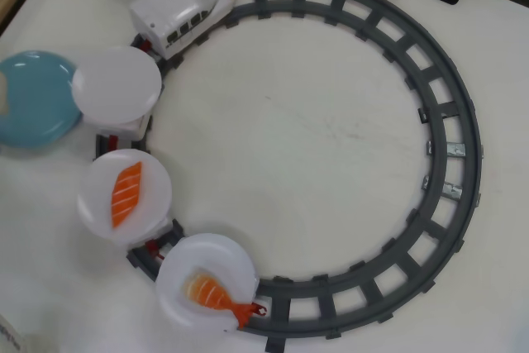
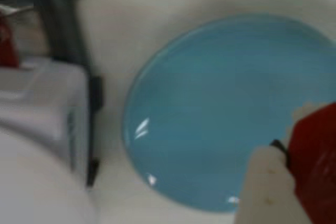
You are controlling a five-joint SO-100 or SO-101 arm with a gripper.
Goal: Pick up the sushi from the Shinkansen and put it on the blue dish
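Note:
The blue dish (image 2: 210, 114) fills the wrist view and lies at the left edge of the overhead view (image 1: 33, 97). My gripper (image 2: 286, 156) hangs over the dish's lower right part in the wrist view. A pale finger (image 2: 268, 187) presses against the dark-red sushi (image 2: 315, 156), held above the dish. In the overhead view only a pale sliver of the gripper (image 1: 3, 93) shows at the left edge. The white Shinkansen (image 1: 182, 12) stands on the track at the top left, pulling cars with white plates. The first plate (image 1: 116, 84) is bare.
The second plate (image 1: 124, 196) carries an orange striped salmon piece (image 1: 126, 193), the third (image 1: 207, 280) an orange shrimp piece (image 1: 216, 295). The grey round track (image 1: 450, 163) rings the table's middle. A train car (image 2: 42, 108) stands just beside the dish.

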